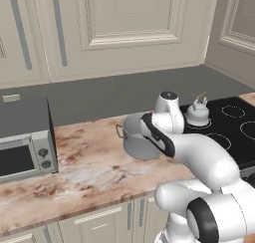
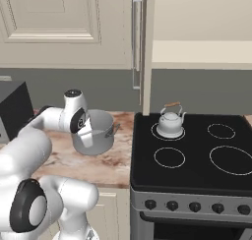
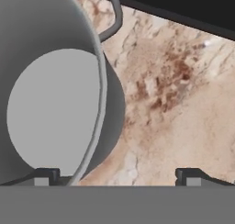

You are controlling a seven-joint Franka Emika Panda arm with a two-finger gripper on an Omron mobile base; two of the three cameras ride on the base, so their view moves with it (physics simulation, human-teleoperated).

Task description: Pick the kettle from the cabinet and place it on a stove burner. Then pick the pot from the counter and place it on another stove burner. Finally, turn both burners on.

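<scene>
The wide grey pot (image 2: 98, 138) stands on the marble counter (image 2: 115, 167) just left of the stove (image 2: 197, 180). In the left base view the pot (image 1: 133, 140) is partly hidden by my arm. My gripper (image 2: 87, 132) reaches down over the pot's near rim. In the hand view my gripper (image 3: 118, 175) is open, one fingertip (image 3: 46, 175) inside the pot (image 3: 50, 113) and the other outside, the wall between them and not pinched. The small silvery kettle (image 2: 171, 123) sits upright on the back-left burner, also the kettle (image 1: 197, 113). The cabinet's recess, its door open, is above the stove.
A toaster oven (image 1: 25, 150) stands on the counter at the left. The black stove (image 1: 234, 125) has other bare burners, the nearest (image 2: 169, 157) in front of the kettle. Knobs (image 2: 194, 206) line the stove's front panel. Cream cupboards hang above the counter.
</scene>
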